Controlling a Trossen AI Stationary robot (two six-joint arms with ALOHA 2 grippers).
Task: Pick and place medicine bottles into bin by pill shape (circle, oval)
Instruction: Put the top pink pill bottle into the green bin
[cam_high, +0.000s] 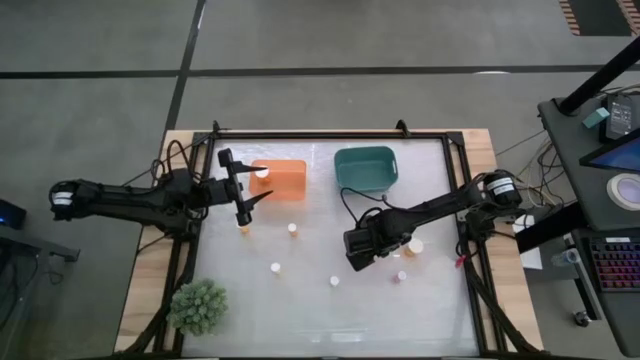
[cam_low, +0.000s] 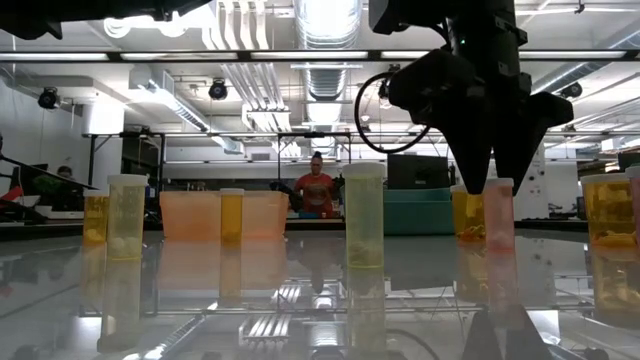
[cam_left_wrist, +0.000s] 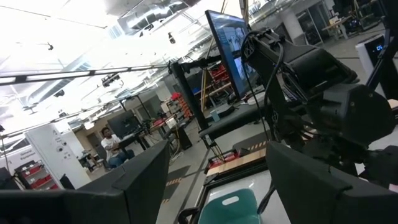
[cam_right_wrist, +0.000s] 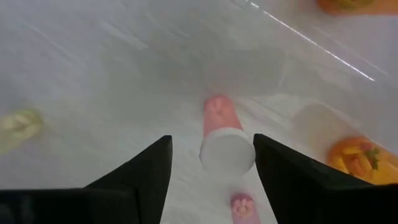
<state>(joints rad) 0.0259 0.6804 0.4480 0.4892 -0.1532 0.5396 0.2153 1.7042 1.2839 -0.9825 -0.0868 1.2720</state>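
The small pink see-through plastic bottle with a round white cap (cam_right_wrist: 225, 144) stands on the shiny white table (cam_high: 330, 305), right under your right gripper (cam_right_wrist: 211, 177). That gripper's 2 dark fingers are apart, 1 on each side of the cap, and not touching it. In the low view the finger tips hang level with the cap.

The bottle looks light and hard, with smooth sides that could slip. It is thin and tall, so a bump may tip it over. Take hold around the cap or just under it, and squeeze gently.

Other little bottles stand near and far on the table. The orange plastic bin (cam_high: 279, 179) and the teal plastic bin (cam_high: 366, 167) sit at the far edge.

Your left gripper (cam_high: 243, 189) waits beside the orange bin with its fingers wide apart, holding nothing.
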